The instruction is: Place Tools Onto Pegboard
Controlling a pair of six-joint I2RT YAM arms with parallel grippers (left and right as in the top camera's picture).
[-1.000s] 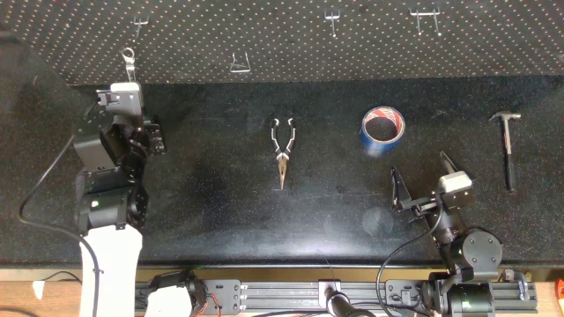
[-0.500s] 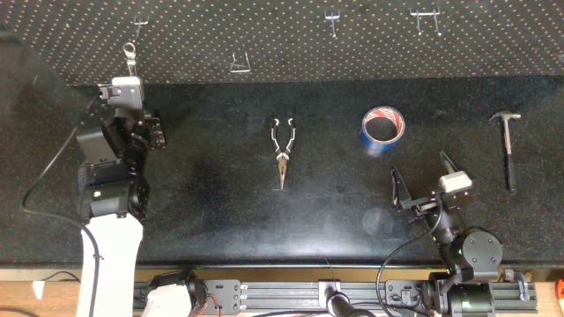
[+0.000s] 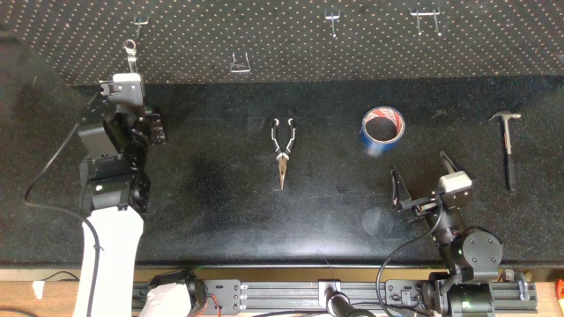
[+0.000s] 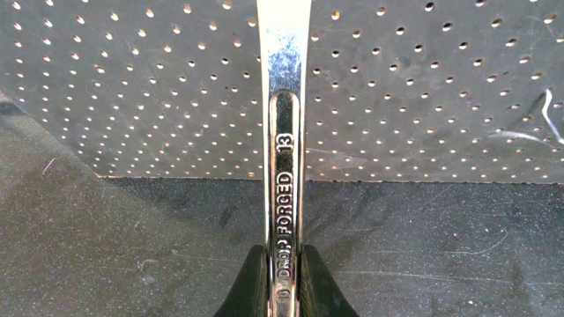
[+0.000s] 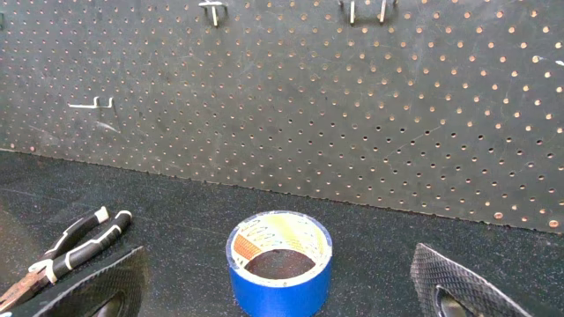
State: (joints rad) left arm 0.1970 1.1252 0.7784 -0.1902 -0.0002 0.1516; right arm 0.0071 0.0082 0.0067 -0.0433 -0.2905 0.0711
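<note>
So far nothing's actually hanging, far as I can tell. Over on the left, the left gripper [image 4: 282, 280] is pinched tight on the shank of the wrench [image 4: 284, 150], which sticks straight out past its fingertips toward the pegboard [image 4: 441, 88]. The ring end looks close to the hook [image 3: 139, 18] just beyond it, but I can't tell if it's on, so I'd call that tool mid-placement. To that gripper's right, the pliers [image 3: 282, 151] lie flat on the table [image 3: 211, 194], well apart from either arm. The tape [image 3: 382, 129] sits right in front of the right gripper [image 3: 422, 178], just beyond its fingertips. That gripper is spread wide with nothing in it. The hammer [image 3: 508, 150] lies off to its right. So one tool's in hand and three are left to hang.
</note>
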